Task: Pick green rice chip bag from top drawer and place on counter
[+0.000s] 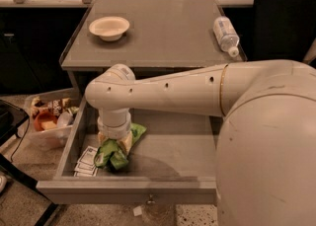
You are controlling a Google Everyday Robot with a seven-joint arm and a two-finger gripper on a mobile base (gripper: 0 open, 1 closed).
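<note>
Left to right: a floor bin (pixel 47 126) of snacks stands beside the open drawer (pixel 173 153). White packets (pixel 86 160) lie in the drawer's front left corner. Just beside them, the green bag (pixel 111 157) lies on the drawer floor. My claw (pixel 117 142) points straight down onto the bag; I cannot tell its state. On the desk (pixel 168 32) above: a bowl (pixel 109 26), left; a bottle (pixel 226 35) lying on its side, right.

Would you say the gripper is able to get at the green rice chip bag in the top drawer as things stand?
Probably yes: the top drawer stands open and the gripper sits directly over the green rice chip bag, with only white packets beside it.
</note>
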